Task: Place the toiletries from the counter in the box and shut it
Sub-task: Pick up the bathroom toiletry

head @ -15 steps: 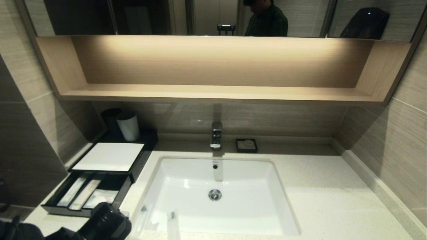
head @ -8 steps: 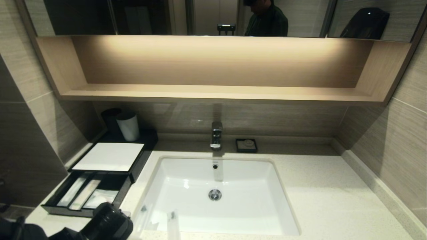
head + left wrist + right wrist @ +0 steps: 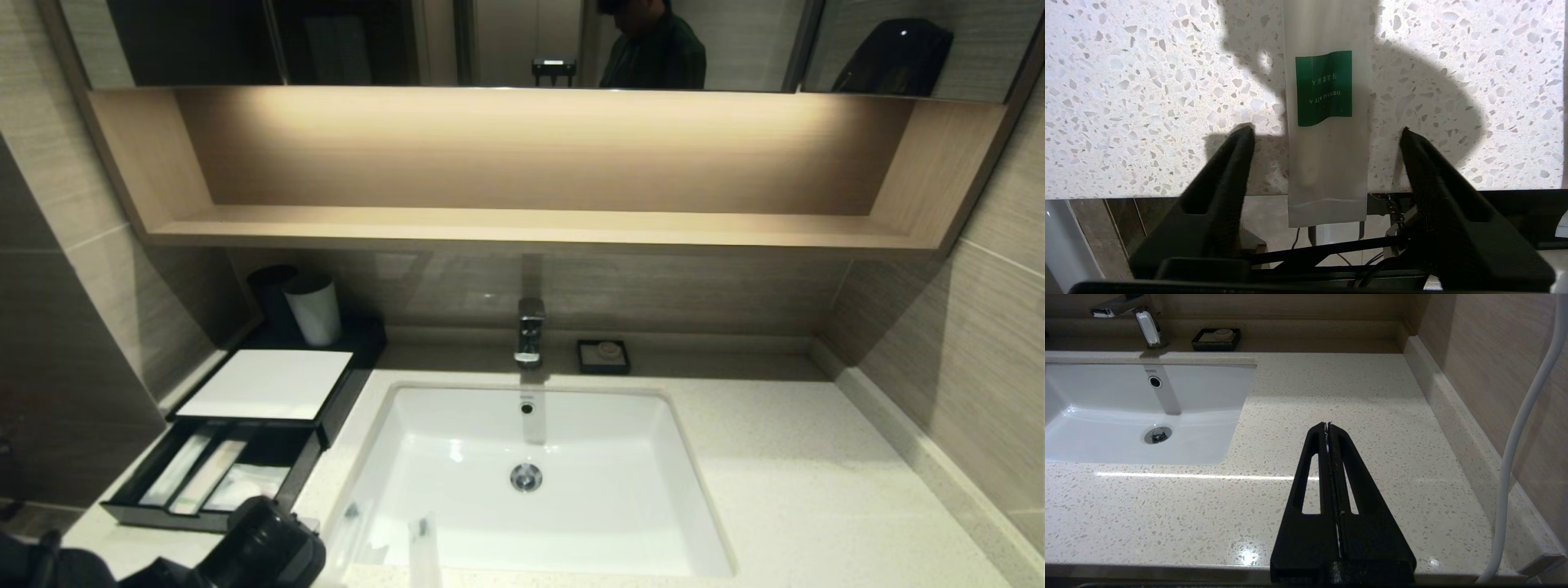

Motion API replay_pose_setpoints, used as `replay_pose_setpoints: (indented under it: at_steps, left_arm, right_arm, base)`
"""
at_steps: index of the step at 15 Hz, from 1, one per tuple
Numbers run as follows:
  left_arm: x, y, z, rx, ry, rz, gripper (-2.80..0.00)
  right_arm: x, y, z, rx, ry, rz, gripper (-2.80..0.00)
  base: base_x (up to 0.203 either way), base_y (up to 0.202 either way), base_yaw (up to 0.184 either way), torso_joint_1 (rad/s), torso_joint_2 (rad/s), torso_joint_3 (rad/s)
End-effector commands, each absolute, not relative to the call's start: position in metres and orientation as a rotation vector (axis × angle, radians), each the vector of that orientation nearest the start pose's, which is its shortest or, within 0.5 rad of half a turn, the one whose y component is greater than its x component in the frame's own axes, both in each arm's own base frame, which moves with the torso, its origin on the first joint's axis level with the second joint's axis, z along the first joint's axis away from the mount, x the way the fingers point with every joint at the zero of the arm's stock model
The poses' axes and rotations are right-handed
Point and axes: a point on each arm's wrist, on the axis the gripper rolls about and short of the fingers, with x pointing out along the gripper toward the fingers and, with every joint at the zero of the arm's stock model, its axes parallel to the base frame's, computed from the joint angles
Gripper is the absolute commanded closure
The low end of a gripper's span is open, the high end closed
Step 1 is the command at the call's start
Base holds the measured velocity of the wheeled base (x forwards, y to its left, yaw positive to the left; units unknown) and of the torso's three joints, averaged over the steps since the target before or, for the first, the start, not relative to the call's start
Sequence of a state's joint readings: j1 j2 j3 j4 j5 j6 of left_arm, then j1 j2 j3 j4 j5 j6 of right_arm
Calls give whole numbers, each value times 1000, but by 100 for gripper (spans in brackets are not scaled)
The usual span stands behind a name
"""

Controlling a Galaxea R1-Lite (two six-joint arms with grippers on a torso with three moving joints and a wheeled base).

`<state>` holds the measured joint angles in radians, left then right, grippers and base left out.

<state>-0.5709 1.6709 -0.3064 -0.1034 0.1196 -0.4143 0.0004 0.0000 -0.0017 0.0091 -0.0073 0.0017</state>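
The black box point(image 3: 265, 384) with a white top panel stands at the counter's point(image 3: 784, 490) left. Its front drawer point(image 3: 208, 478) is pulled open and holds a few wrapped packets. In the left wrist view my left gripper point(image 3: 1327, 132) is open, with one finger on each side of a long pale packet with a green label point(image 3: 1327, 122). That packet lies on the counter and overhangs its front edge. A long pale packet point(image 3: 424, 551) also shows at the front edge in the head view. My left arm point(image 3: 261, 547) is at the bottom left. My right gripper point(image 3: 1327, 426) is shut and empty over the counter, right of the basin.
The white basin point(image 3: 531, 482) with a tap point(image 3: 529, 331) sits in the middle. A small black dish point(image 3: 602, 356) stands behind it. White and black cups point(image 3: 310, 309) stand on the back end of the box. A wooden shelf point(image 3: 531, 224) hangs above. A white cable point(image 3: 1519, 428) runs by the right wall.
My left gripper has partly closed. Nothing else has visibly changed.
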Motion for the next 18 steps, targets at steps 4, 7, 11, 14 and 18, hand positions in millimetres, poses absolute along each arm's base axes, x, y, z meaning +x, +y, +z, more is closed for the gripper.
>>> replay_pose_setpoints:
  at_steps: [4,7,11,14,18]
  left_arm:
    - [145,-90,45,69,1238,-131,0]
    - [145,-90,45,71,1241,-130,0]
    - [145,-90,46,68,1236,-132,0]
    - [144,-89,49,64,1221,-135,0]
    - [142,-88,60,47,1158,-144,0]
  right_arm:
    - [-23,0,75,1,8,-6,0]
    - [-23,0,75,2,8,-8,0]
    - [-23,0,75,1,8,-6,0]
    - [-23,0,75,2,8,-7,0]
    - [-23,0,75,1,8,-6,0]
  base:
    - [0,0,0,0,0,0]
    - [0,0,0,0,0,0]
    - [0,0,0,0,0,0]
    - [0,0,0,0,0,0]
    - [0,0,0,0,0,0]
